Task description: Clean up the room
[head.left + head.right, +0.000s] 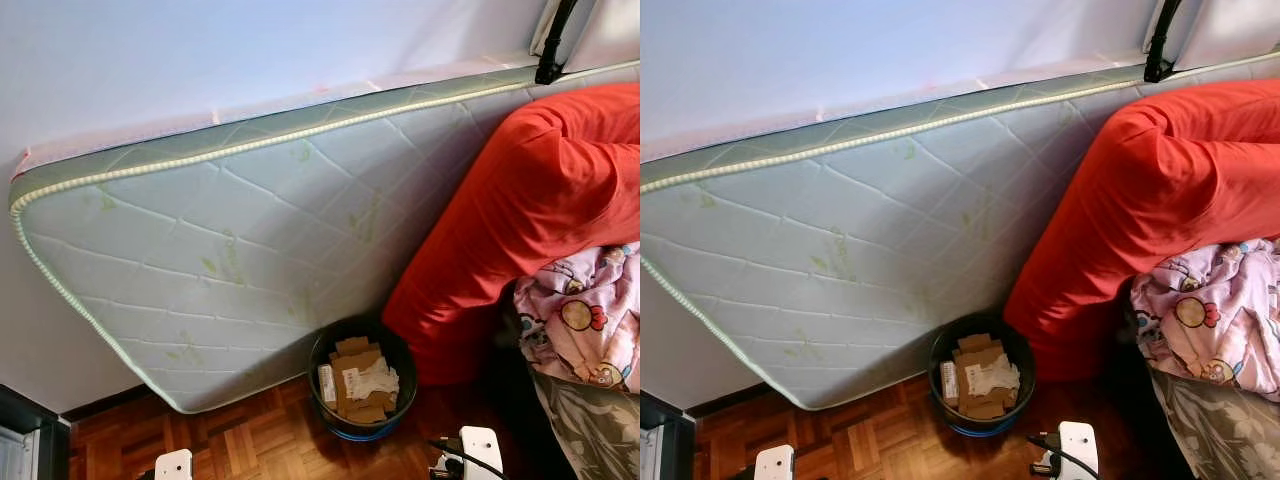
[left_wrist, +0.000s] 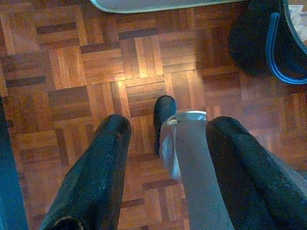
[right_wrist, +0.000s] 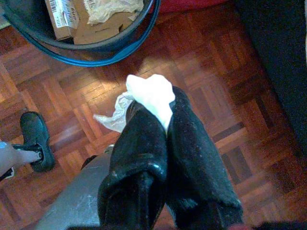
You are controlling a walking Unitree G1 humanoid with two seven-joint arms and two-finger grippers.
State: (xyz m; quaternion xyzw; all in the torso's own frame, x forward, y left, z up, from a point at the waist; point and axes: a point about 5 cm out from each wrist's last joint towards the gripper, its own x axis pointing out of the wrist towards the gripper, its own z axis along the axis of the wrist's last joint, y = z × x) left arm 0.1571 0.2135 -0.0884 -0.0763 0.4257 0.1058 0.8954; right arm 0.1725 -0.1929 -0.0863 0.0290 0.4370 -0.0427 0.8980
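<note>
A dark round bin point(image 1: 362, 380) with a blue handle stands on the parquet floor against the leaning mattress; cardboard pieces, a small box and crumpled paper lie in it. In the right wrist view my right gripper point(image 3: 160, 112) is shut on a crumpled white tissue point(image 3: 151, 96), held above the floor a short way from the bin's rim point(image 3: 110, 48). My left gripper point(image 2: 165, 132) hangs open over bare parquet with nothing between its fingers; the bin's edge point(image 2: 280, 52) lies off to one side.
A quilted white-green mattress point(image 1: 230, 250) leans on the wall. A red cushion point(image 1: 510, 220) and a pink patterned blanket point(image 1: 585, 320) lie on a sofa at the right. A dark cabinet edge point(image 1: 25, 435) stands at lower left. My feet point(image 3: 33, 139) rest on the parquet.
</note>
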